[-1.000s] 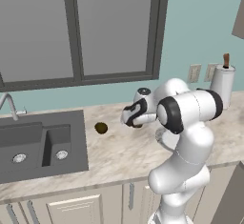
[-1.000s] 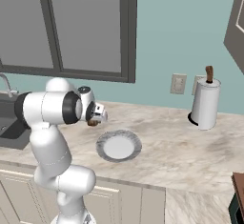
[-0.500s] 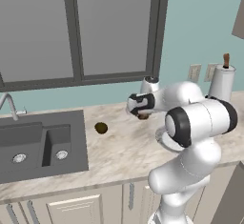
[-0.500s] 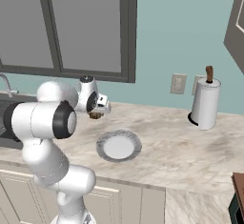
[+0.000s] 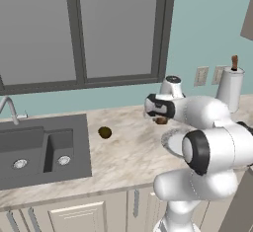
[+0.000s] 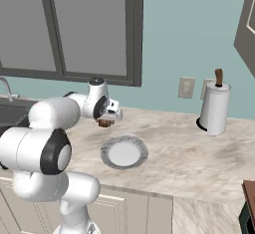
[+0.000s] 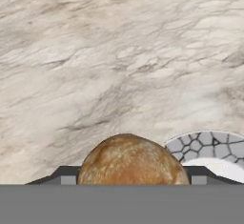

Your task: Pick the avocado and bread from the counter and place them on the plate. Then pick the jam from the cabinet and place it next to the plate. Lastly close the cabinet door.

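The gripper [image 6: 105, 122] is clamped on the bread [image 7: 131, 159], held above the counter [image 6: 174, 153] just beside the far edge of the plate [image 6: 124, 153], while the avocado [image 5: 105, 132] lies on the counter near the sink [image 5: 42, 147].

The arm [image 5: 207, 147] is glossy white, built of rounded, bulbous segments. Dark grey to black rings and round caps mark its joints. Its hand is white with a dark band, ending in small dark fingers [image 7: 64, 174].
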Tool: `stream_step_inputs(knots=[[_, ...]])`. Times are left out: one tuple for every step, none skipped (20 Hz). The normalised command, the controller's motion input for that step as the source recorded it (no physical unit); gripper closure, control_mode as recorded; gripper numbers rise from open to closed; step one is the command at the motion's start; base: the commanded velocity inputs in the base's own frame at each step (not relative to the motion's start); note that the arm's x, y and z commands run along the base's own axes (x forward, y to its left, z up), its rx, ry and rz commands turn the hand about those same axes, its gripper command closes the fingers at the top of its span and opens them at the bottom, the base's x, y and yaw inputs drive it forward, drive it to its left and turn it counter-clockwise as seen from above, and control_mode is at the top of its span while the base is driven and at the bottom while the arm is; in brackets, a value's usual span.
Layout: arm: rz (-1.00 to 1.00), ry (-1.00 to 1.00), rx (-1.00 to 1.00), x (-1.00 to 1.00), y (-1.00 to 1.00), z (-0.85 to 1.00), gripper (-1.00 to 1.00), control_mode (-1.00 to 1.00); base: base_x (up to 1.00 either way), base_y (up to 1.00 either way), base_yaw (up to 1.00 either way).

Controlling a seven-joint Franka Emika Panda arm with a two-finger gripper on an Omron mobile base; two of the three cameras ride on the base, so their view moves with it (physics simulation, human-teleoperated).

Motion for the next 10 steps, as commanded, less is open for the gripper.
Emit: stream_step_inputs(knots=[[-0.05, 0.0, 0.0, -0.66, -0.58, 0.0, 1.0, -1.0, 0.0, 0.0, 0.0], [-0.05, 0.0, 0.0, -0.62, -0.57, 0.0, 1.0, -1.0, 0.0, 0.0, 0.0], [-0.05, 0.0, 0.0, -0.62, -0.58, 0.0, 1.0, -1.0, 0.0, 0.0, 0.0], [-0.05, 0.0, 0.0, -0.62, -0.59, 0.0, 1.0, -1.0, 0.0, 0.0, 0.0], [-0.06, 0.0, 0.0, -0.62, -0.6, 0.0, 1.0, -1.0, 0.0, 0.0, 0.0], [-0.07, 0.0, 0.0, -0.62, -0.65, 0.0, 1.0, -1.0, 0.0, 0.0, 0.0], [-0.09, 0.02, 0.0, -0.58, -0.66, 0.0, 1.0, -1.0, 0.0, 0.0, 0.0], [-0.1, 0.02, 0.0, -0.54, -0.66, 0.0, 1.0, -1.0, 0.0, 0.0, 0.0], [-0.1, 0.03, 0.0, -0.52, -0.67, 0.0, 1.0, -1.0, 0.0, 0.0, 0.0], [-0.1, 0.02, 0.0, -0.5, -0.68, 0.0, 1.0, -1.0, 0.0, 0.0, 0.0]])
